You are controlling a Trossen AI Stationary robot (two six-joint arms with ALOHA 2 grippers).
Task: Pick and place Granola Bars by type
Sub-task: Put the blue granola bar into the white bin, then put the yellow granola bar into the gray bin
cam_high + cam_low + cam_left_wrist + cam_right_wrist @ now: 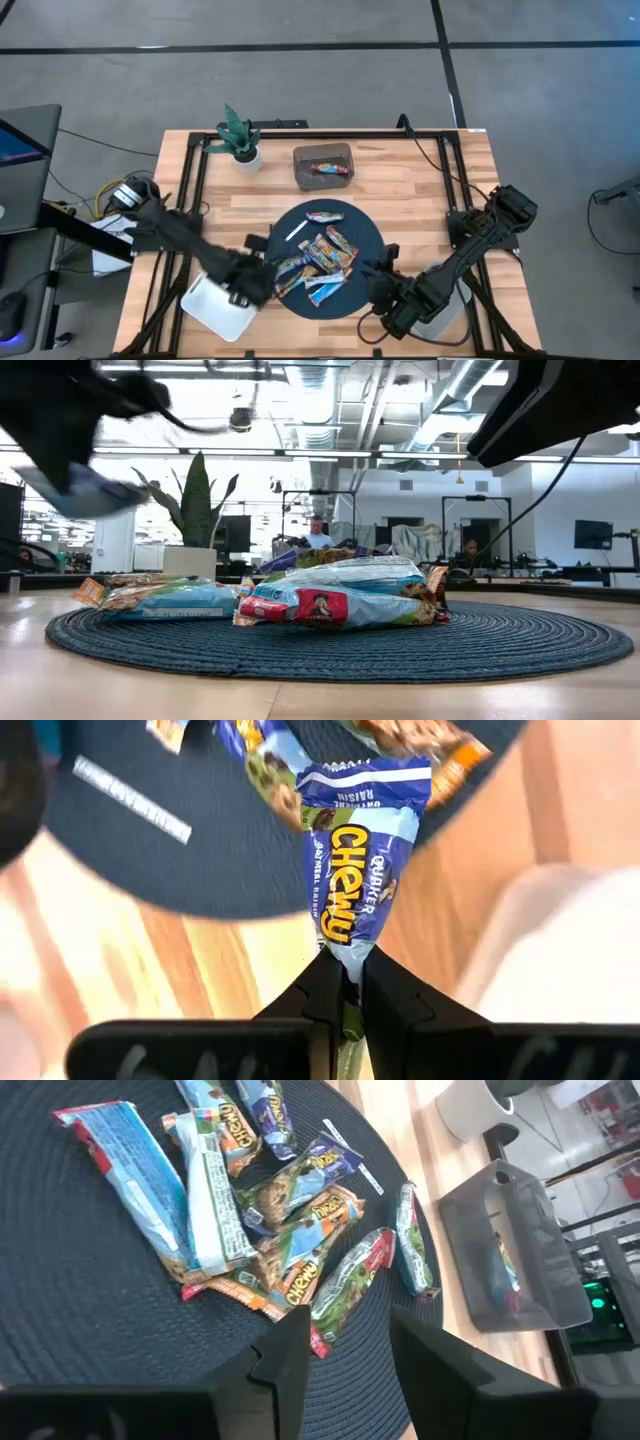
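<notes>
— Currently noted: left gripper [345,982] clamped on one end of a blue Quaker Chewy bar [355,860], lifted clear of the round dark mat [372,232], near its edge beside the white tray [218,305].
— And the right gripper [345,1342]?
— Parked over the mat's opposite edge, fingers spread, nothing held. Remaining granola bars [318,260] heaped mid-mat; one more lying in the clear bin [323,167] beyond.
— Advice for the carry?
— Judged a placing step toward the tray. Grip at the wrapper's crimped end only, so bar hanging loose; best moved slowly to avoid swing, lowered until wrapper rests flat, then released. Worth keeping clear of the thin white stick [297,231] and the potted plant [240,137].
</notes>
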